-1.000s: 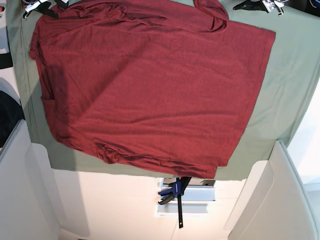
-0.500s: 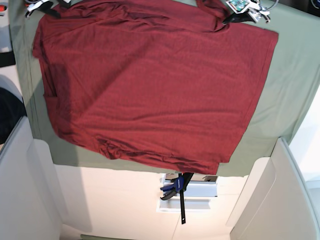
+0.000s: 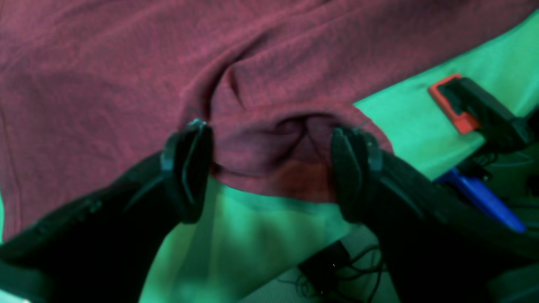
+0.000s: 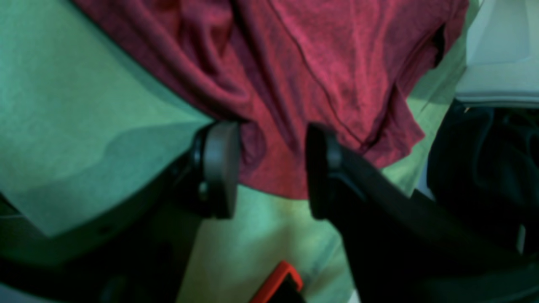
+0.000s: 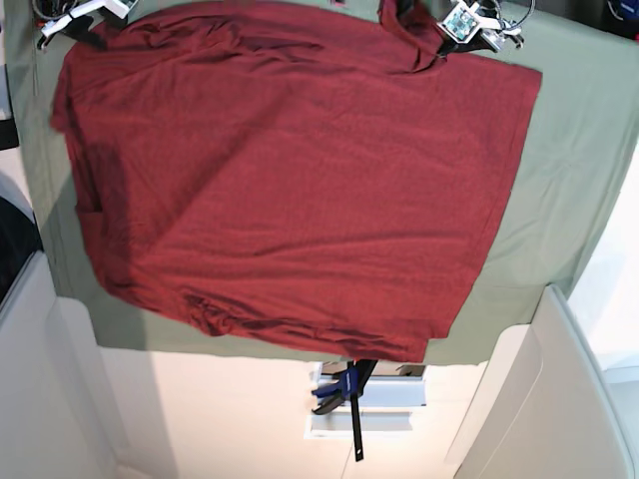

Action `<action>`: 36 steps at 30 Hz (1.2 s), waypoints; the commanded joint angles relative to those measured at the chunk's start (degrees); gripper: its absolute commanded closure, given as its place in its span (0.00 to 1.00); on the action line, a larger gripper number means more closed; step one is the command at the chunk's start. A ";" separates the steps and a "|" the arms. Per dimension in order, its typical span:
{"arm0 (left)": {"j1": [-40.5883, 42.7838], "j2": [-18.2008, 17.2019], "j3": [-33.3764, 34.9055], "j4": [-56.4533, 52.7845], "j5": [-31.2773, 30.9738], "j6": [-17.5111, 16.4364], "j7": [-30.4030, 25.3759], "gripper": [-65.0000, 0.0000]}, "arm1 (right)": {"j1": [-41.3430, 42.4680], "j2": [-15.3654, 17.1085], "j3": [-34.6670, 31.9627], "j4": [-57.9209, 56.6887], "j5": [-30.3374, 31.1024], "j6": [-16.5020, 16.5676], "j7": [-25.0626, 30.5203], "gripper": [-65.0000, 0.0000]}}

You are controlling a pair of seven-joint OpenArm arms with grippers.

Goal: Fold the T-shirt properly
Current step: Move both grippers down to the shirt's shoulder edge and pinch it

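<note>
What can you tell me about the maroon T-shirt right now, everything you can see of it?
The T-shirt is plain dark red, thin soft jersey, spread mostly flat on the green cloth, rumpled along one edge. The left gripper and right gripper each straddle a bunched edge fold, jaws apart, not pinching.

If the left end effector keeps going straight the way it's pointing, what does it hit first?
Most likely the bunched edge of the T-shirt. The left end effector is open, and that fold sits right between its fingers. Depth is unclear, so contact may already be close.
</note>
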 commanded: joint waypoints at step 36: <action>-1.84 -8.59 -3.82 6.86 2.99 -0.46 5.29 1.00 | -0.15 0.81 0.37 2.29 -2.75 -10.73 -1.36 1.00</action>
